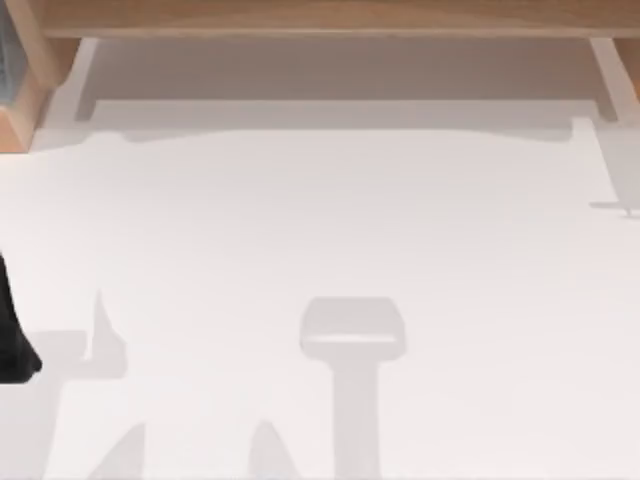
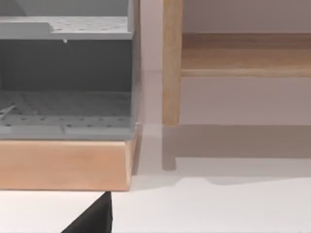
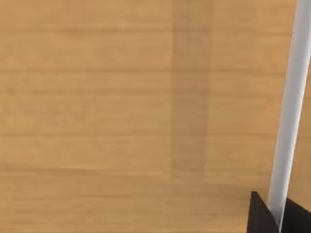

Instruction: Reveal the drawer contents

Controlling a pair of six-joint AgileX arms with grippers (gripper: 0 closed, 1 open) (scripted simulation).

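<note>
Black fingers [image 3: 260, 218] of the right tool [image 3: 279, 216] sit close on either side of a pale handle [image 3: 291, 97]. The bar runs straight down between them, so the tool is closed on it. Just behind the handle is the drawer front [image 3: 121, 121], a flat panel of light wood with level grain, and a faint shadow band crosses it. No gap shows there, and nothing of the drawer's inside can be seen.

In the left wrist view, a dark corner of the left tool [image 2: 92, 218] hangs over the white worktop [image 2: 218, 208]. How far open it is cannot be told. Beyond it stands a wooden-based rack [image 2: 63, 165] with grey perforated shelves [image 2: 63, 109]. Just beside the rack are a wooden leg [image 2: 171, 73] and a rail [image 2: 243, 56].

From above, the left arm [image 1: 12, 340] shows at 9 o'clock on the worktop [image 1: 320, 240]. The wooden frame [image 1: 320, 15] spans the 12 o'clock edge, and the rack [image 1: 20, 110] is at 10 o'clock. Soft grey shadows lie toward 6 o'clock.
</note>
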